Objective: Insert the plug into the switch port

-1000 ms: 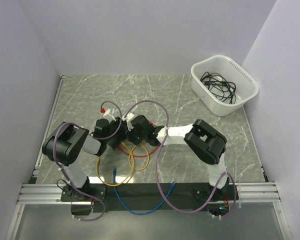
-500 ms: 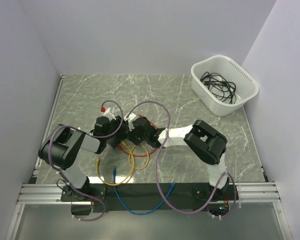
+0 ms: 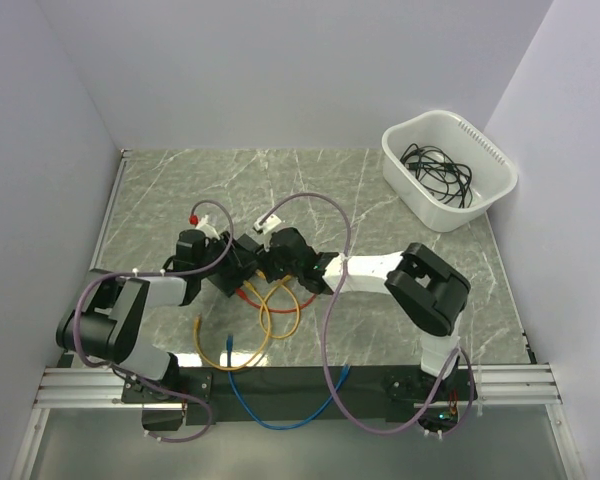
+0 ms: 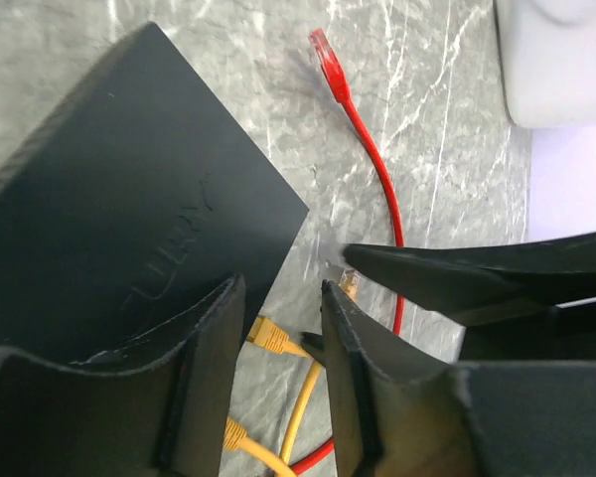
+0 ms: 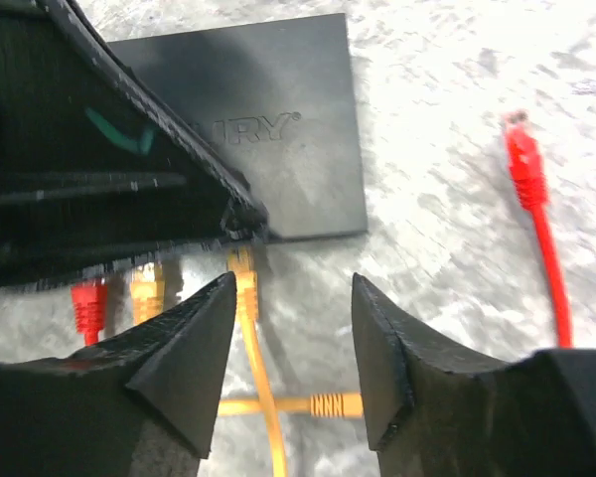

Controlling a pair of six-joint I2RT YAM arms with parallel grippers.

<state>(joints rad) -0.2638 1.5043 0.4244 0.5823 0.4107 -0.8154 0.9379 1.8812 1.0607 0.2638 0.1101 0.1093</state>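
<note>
1. Our right gripper (image 5: pixel 293 298) stands with its jaws spread, pinching nothing; only a thin yellow cable (image 5: pixel 263 397) runs through the gap.
2. Straight ahead of them the small yellow plastic plug (image 5: pixel 240 266) meets the facing edge of the thin, flat, matte-black rectangular switch (image 5: pixel 278 119), which lies left of mid-table. The plug's long axis lines up with the jaws, square to that edge. How deep it sits we cannot tell.
3. Our left gripper (image 4: pixel 281 298) is likewise parted, gripping nothing, over the switch's corner; we judge the right arm better placed for any further push.
4. The right wrist view shows another yellow plug (image 5: pixel 145 288) and a short red plug (image 5: pixel 89 303) alongside on that edge; the top view buries the switch under both grippers.
5. A loose red cable plug (image 5: pixel 521 149) lies apart; a white plastic tub (image 3: pixel 425 205) sits far right.
</note>
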